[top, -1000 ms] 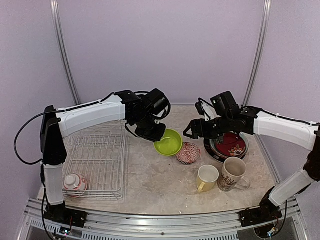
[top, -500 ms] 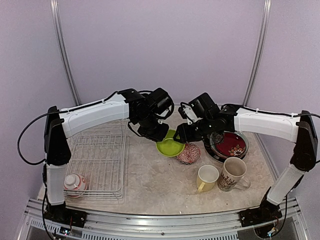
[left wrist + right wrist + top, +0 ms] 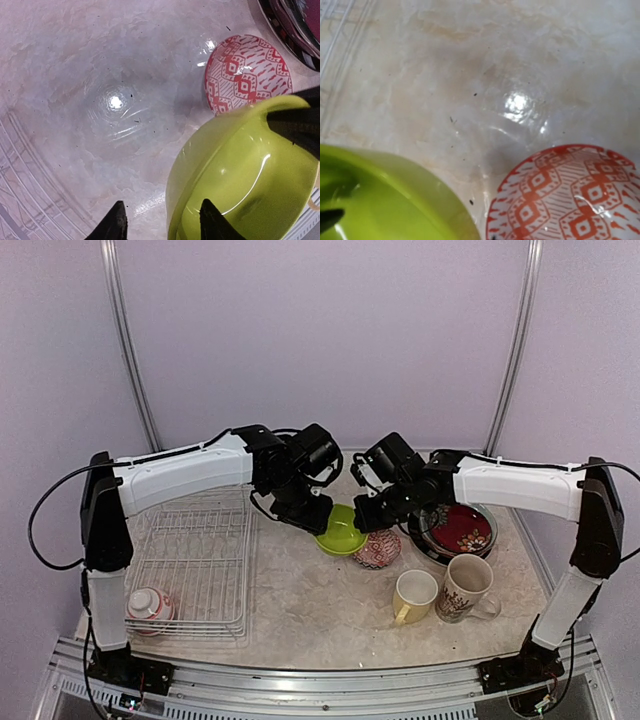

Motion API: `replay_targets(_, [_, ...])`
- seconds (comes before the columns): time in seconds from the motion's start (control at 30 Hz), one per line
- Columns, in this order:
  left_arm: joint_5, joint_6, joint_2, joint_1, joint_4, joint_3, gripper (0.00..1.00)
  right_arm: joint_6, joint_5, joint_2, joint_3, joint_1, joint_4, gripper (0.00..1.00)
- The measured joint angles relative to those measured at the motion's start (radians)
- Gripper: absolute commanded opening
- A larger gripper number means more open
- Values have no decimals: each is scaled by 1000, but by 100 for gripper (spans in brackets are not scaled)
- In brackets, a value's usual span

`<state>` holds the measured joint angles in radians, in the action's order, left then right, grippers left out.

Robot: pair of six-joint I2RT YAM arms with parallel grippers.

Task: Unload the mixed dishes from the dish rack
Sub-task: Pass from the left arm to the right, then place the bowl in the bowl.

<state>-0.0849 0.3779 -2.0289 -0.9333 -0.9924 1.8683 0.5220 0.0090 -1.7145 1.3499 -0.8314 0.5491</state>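
A: Lime-green bowl (image 3: 341, 536), where?

B: Out of the dish rack (image 3: 195, 558), over the middle of the counter (image 3: 300, 625), tilted. Cannot tell whether resting on the counter or lifted off it.

A: Held by what?

B: By the right pincer (image 3: 368, 518), clamped tight on the rim at the side away from the rack. Seen in the left wrist view as black fingers (image 3: 295, 127) on either side of the green edge.

A: And the left pincer (image 3: 165, 227)?

B: Parted, straddling the rack-side rim. One fingertip inside the bowl, the other outside, with a clear gap to the wall. No hold on anything.

A: Anything crowding the spot?

B: Yes. Just beside the bowl, on the right arm's side, an upright red-white patterned bowl (image 3: 378, 549). Touching or only very close, impossible to say. Beyond that, a stack of plates (image 3: 430, 545) with the dark red floral plate (image 3: 462, 528) on top, partly hidden under the right arm.

A: Nearer the arm bases?

B: A yellow mug (image 3: 413, 596) and a cream patterned mug (image 3: 466, 587), upright, side by side, well apart from both pincers.

A: In the rack itself?

B: A small red-and-white bowl (image 3: 150, 605) at the near left corner, far from either pincer.
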Motion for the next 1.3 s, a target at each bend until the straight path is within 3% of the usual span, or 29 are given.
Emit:
replay_targets(0.07, [6,-2,29,3,14,-43,67,0,5,2,-1,1,0,0])
replay_targets(0.33, [111,12,269,71,161,-236,75,0,14,67,-61,48,1,0])
replay_targets(0.57, [213,44,508,185,335,-417,99,-7,14,116,-144,149,7,0])
replay_targets(0.8, [195,75,684,228,437,-554,99,-27,8,113,-164,199,6,0])
replay_targets(1.3, [-119,147,1034,269,504,-792,99,-63,0,1,-155,205,3,3])
